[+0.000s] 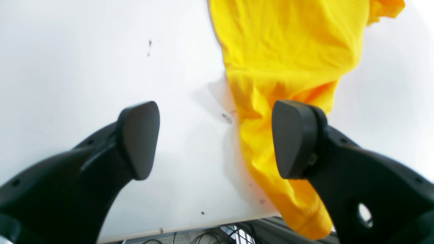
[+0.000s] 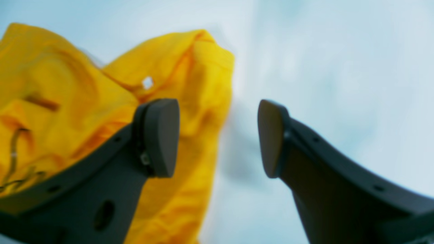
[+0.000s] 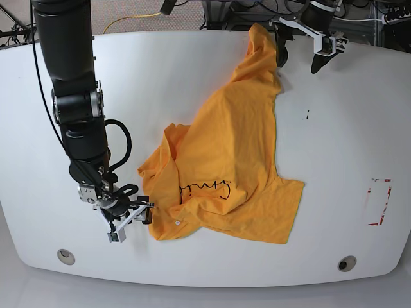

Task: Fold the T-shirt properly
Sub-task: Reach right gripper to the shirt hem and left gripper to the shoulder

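The orange-yellow T-shirt (image 3: pixel 225 160) lies crumpled on the white table (image 3: pixel 347 141), running from the far edge down to the near left. Black script (image 3: pixel 204 189) shows on it. My left gripper (image 3: pixel 298 58) hovers at the far edge beside the shirt's upper end. In the left wrist view it (image 1: pixel 217 142) is open; one finger (image 1: pixel 295 142) is over the cloth (image 1: pixel 288 61), the other over bare table, and the cloth's tip hangs off the edge. My right gripper (image 3: pixel 131 223) is at the shirt's near-left corner, open (image 2: pixel 215 139), with cloth (image 2: pixel 190 84) and a small white label (image 2: pixel 147 82) behind its left finger.
A red outline (image 3: pixel 379 202) is marked on the table's right side. Two round holes (image 3: pixel 64 255) (image 3: pixel 347 263) sit near the front edge. Cables and stands (image 3: pixel 244 9) crowd the space behind the far edge. Small dark specks (image 1: pixel 149 44) dot the tabletop.
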